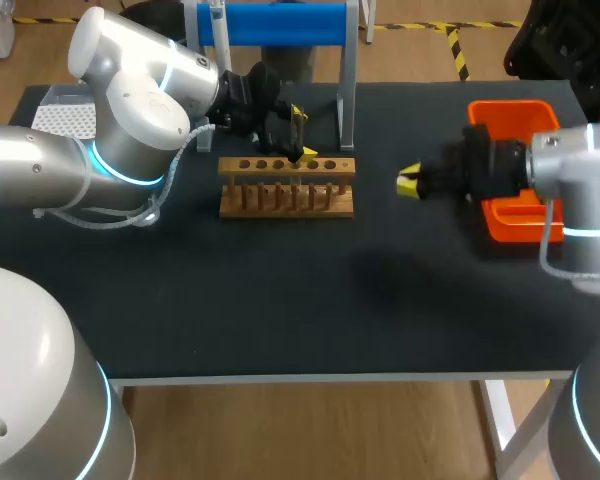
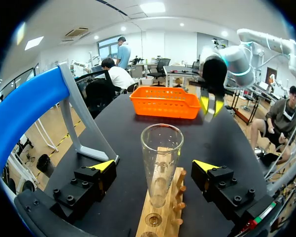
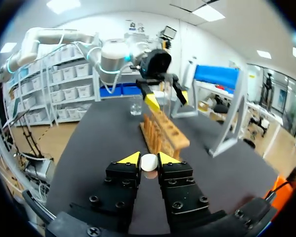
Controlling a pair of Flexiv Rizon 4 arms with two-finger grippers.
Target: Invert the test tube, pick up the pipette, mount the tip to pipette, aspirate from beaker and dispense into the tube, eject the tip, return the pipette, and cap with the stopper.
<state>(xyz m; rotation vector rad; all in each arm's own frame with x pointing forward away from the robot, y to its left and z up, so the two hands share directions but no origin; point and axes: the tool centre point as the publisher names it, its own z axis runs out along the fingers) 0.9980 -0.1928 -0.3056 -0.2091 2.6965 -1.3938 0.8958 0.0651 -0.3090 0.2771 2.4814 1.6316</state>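
A clear test tube stands upright, mouth up, in the wooden rack, between the spread fingers of my left gripper. Neither finger touches the glass. In the head view the left gripper hangs over the rack's back row and partly hides the tube. My right gripper is shut on a small white stopper. It hovers right of the rack, in front of the orange basket, as the head view shows from above. A small glass beaker stands left of the rack.
An orange basket sits at the right rear of the black table. A blue-topped stand rises behind the rack. A white perforated box lies at the left rear, partly behind my left arm.
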